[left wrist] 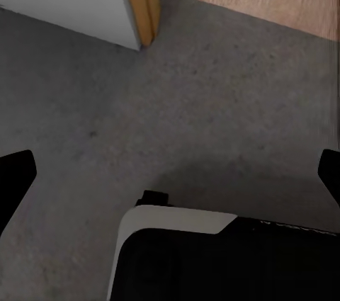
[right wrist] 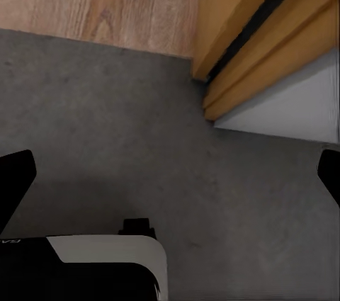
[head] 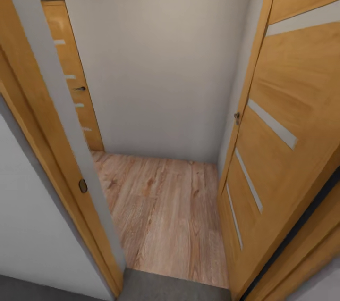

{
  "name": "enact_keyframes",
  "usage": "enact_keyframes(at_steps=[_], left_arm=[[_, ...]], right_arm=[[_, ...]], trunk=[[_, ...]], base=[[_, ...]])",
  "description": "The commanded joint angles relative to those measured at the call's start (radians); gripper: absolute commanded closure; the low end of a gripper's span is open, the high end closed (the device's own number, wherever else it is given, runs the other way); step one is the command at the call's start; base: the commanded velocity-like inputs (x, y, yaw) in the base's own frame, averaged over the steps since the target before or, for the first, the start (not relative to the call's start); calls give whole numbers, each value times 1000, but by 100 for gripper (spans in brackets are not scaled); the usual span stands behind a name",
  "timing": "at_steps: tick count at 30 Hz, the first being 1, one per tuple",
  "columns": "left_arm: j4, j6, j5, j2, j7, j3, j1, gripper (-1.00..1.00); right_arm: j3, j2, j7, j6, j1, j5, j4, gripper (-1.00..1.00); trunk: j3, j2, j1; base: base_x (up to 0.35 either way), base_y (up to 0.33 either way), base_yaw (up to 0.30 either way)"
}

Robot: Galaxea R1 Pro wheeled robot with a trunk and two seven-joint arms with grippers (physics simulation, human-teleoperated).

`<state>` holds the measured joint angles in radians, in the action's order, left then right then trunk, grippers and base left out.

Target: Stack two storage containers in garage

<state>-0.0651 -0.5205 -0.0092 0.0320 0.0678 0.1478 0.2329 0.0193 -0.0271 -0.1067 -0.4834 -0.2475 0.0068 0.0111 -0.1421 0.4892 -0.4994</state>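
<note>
The two storage containers are out of view. My left gripper (left wrist: 170,177) is open above the dark grey concrete floor (left wrist: 212,103), its black fingertips (left wrist: 14,180) spread wide with nothing between them. My right gripper (right wrist: 170,177) is open too, over the same grey floor (right wrist: 106,103), also holding nothing. The grey floor (head: 156,287) ends at a doorway, and light wood planks (head: 165,206) begin beyond it.
A wooden door frame (head: 56,150) stands close on the left and an open wooden door (head: 283,126) close on the right. A pale wall (head: 165,55) closes the small wood-floored space ahead, with another door (head: 71,74) at its back left. My white-and-black base (left wrist: 177,258) is below the grippers.
</note>
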Motion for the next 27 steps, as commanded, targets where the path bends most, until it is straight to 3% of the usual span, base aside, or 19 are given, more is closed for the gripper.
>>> enact_keyframes(at_steps=[1,10,27], left_arm=[[-4,-7,-2,0,3,2,2,-100],[-4,-7,-2,0,3,2,2,-100],[-4,-7,-2,0,3,2,2,-100]], right_arm=[[2,0,-4,-3,-1,1,1,-100],[3,1,-4,-3,-1,0,1,-100],[5,0,-3,-2,-1,-1,1,-100]], trunk=[[-2,2,0],[-1,2,0],[25,2,0]], base=[[0,0,-266],[0,0,-60],[0,0,0]])
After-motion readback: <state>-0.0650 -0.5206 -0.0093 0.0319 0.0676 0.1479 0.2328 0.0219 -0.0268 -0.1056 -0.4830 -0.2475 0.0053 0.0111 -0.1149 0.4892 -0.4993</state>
